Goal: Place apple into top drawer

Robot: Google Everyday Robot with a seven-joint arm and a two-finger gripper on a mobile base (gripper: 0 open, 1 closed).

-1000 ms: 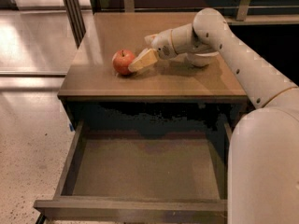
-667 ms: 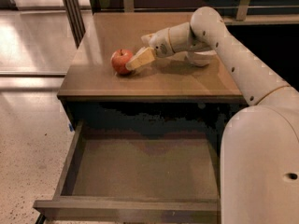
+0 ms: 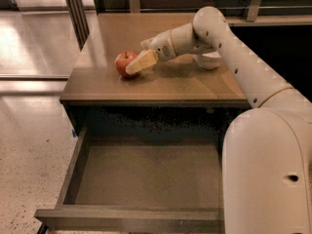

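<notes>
Your gripper (image 3: 139, 62) is against the apple (image 3: 124, 62) on the cabinet top (image 3: 161, 84); it is open and does not grip yet. The top drawer (image 3: 146, 179) is open; 3 steps remain, I judge: grasping, lifting, placing.

I see the apple (image 3: 124, 61) as red with a lighter orange patch near its top. It sits on a mid-brown cabinet top (image 3: 165, 84) that has a pale sheen. My gripper (image 3: 133, 68), right against the apple's near side, is tan, and the arm (image 3: 243, 65) behind it is off-white. The bowl (image 3: 210, 62) is white. The top drawer (image 3: 131, 219) is a plain, dull grey-brown. The floor (image 3: 29, 155) is beige with dark speckles.
</notes>
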